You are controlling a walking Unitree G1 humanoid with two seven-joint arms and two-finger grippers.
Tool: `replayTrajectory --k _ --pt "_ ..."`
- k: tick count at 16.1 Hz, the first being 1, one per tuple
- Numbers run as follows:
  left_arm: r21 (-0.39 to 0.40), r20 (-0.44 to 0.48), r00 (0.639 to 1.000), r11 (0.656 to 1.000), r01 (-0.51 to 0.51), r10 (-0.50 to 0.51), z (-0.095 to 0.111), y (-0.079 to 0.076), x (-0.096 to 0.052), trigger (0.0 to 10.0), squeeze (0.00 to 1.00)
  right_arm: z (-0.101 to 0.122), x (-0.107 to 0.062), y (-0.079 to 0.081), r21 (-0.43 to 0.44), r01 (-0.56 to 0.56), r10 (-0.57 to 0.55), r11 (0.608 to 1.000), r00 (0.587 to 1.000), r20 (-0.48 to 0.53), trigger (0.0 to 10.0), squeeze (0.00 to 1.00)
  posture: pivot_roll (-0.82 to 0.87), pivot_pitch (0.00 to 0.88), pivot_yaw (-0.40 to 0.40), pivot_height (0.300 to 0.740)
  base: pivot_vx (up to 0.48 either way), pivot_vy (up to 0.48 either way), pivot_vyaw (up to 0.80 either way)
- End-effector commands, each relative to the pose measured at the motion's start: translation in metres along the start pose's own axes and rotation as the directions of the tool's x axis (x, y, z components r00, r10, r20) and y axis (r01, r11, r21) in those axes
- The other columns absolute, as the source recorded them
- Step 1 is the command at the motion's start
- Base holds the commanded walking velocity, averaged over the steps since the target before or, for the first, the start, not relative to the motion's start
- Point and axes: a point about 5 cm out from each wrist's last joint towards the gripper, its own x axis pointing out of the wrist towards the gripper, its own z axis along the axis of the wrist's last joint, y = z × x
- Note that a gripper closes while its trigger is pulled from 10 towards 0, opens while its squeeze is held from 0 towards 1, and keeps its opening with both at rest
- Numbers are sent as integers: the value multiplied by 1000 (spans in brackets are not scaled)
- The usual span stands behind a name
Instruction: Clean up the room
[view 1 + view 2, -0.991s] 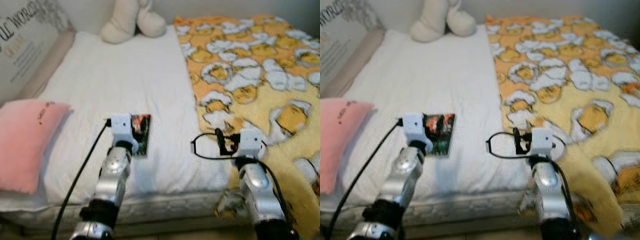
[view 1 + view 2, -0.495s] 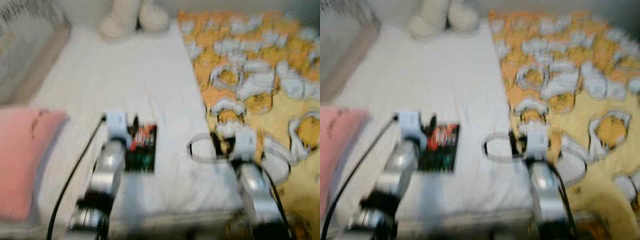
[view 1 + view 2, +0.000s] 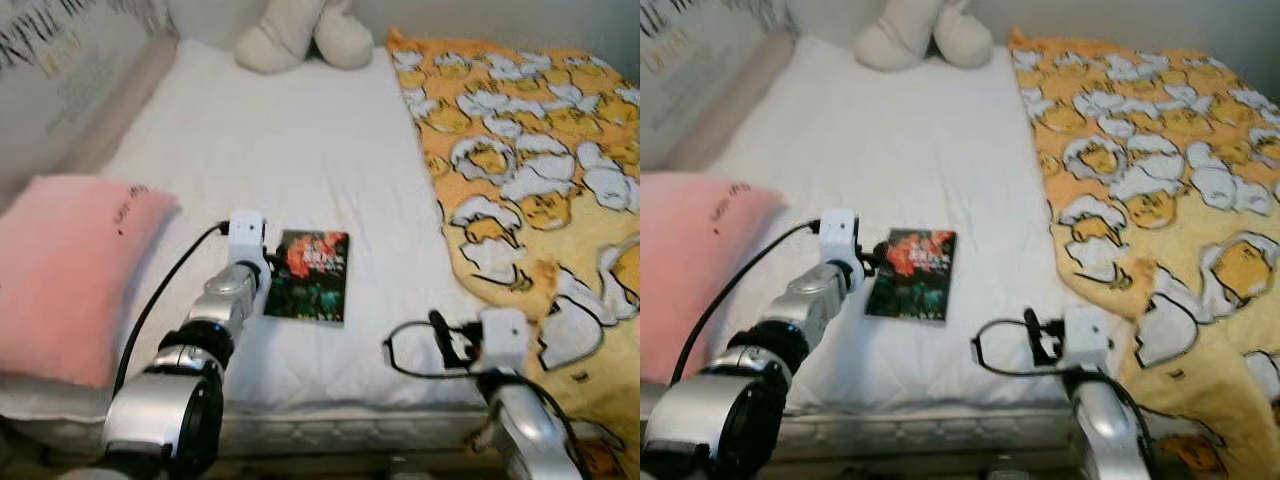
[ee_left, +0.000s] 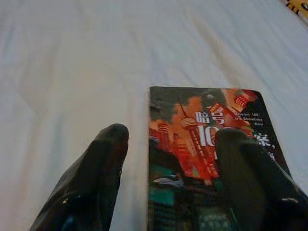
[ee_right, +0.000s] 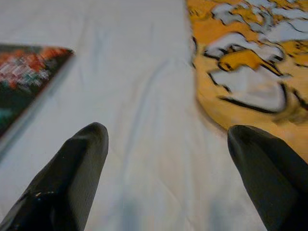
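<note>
**Book on the bed, left end effector closing in**

Book (image 3: 309,275) lies flat on the white bed (image 3: 290,140), near its front edge, between the pink pillow (image 3: 70,270) on the left and the yellow blanket (image 3: 530,170) on the right.

Left eye view: against the blurred picture half a second ago the whole scene has shifted, so the head has moved; the frame is sharp now. The left end effector (image 3: 268,262) sits at the book's left edge, which suggests the pick-up is about to begin. The right end effector (image 3: 440,335) hangs near the bed's front edge, well apart from the book.

Right eye view: the same layout. A plush toy (image 3: 925,35) at the far end is cut off by the frame.

Left wrist view: the fingers (image 4: 94,183) stand apart, one over the sheet, one over the cover; whether either touches is unclear.

Right wrist view: fingers (image 5: 67,178) spread wide over bare sheet, holding nothing.
</note>
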Motion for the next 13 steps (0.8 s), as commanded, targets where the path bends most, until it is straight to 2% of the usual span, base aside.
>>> replayTrajectory --k 1,2,3,5,7,13 --pt "-36 29 998 998 -51 52 9 10 1 10000 0 5 -10 -2 -23 -14 14 1000 1000 7 10000 0 -287 159 5 740 0 0 0" --pt "-51 31 997 997 -64 66 8 14 0 10000 0 5 -15 -1 -32 -23 23 999 1000 3 10000 0 -296 175 2 740 0 0 0" --pt "-69 44 996 995 -78 81 7 20 -1 10000 0 3 -30 0 -60 -53 53 997 999 -9 10000 0 -300 206 -9 740 0 0 0" --pt "-72 35 996 994 -83 86 2 25 -3 10000 0 1 -37 4 -74 -81 79 994 997 -22 10000 0 -298 224 -14 740 0 0 0" --pt "-42 -21 995 994 -100 99 -15 33 -7 10000 0 3 -49 18 -106 -177 175 978 984 -26 10000 0 -294 249 -19 740 0 0 0" --pt "-72 2 999 996 -45 45 -14 33 -8 10000 0 2 -65 26 -87 -284 280 955 958 -60 10000 0 -291 273 -30 740 0 0 0"
